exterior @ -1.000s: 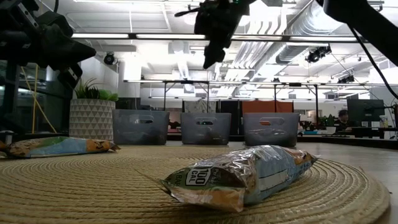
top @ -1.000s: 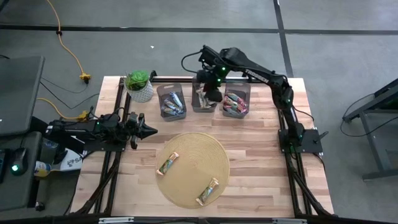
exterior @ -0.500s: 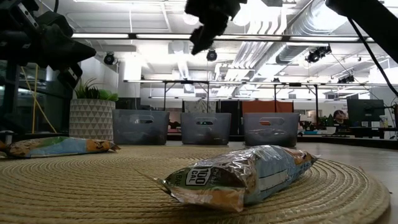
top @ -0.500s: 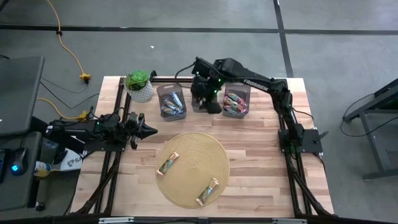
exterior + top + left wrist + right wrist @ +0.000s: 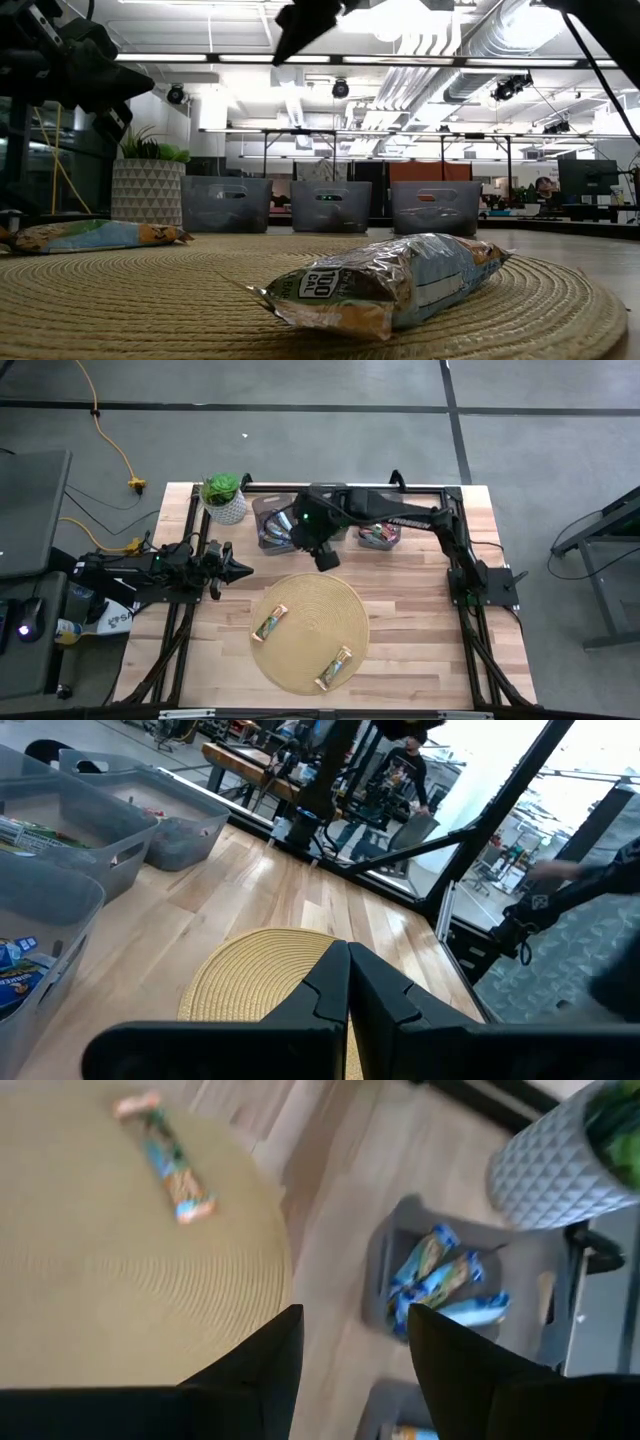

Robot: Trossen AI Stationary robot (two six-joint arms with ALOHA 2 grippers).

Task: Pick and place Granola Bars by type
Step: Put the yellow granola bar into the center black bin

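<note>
Looking down from the high view, I see the right gripper [image 5: 325, 556] reaching across the surface [image 5: 420, 630], hanging between the row of three grey bins [image 5: 275, 525] and the round woven mat [image 5: 308, 631]. Two Granola Bars [image 5: 270, 623] lie on the mat, well apart, one toward the left and one [image 5: 334, 668] toward the near edge. More bars sit in the left bin and the right bin [image 5: 380, 530]. The left gripper [image 5: 238, 570] waits at the surface's left side, beside a potted plant [image 5: 223, 497].

From the low view, one bar [image 5: 390, 283] lies close on the mat, another [image 5: 95, 236] farther left. The three bins stand behind them. The right gripper [image 5: 305, 22] hangs high above, empty.

In the left wrist view, the left gripper's fingers [image 5: 325, 1000] are pressed together, holding nothing, facing the mat [image 5: 260, 970].

In the right wrist view, the right gripper's fingers [image 5: 270, 1355] stand spread and empty above the mat's edge; one bar [image 5: 165, 1155] lies on the mat, and blue-wrapped bars [image 5: 440, 1285] fill a bin.
</note>
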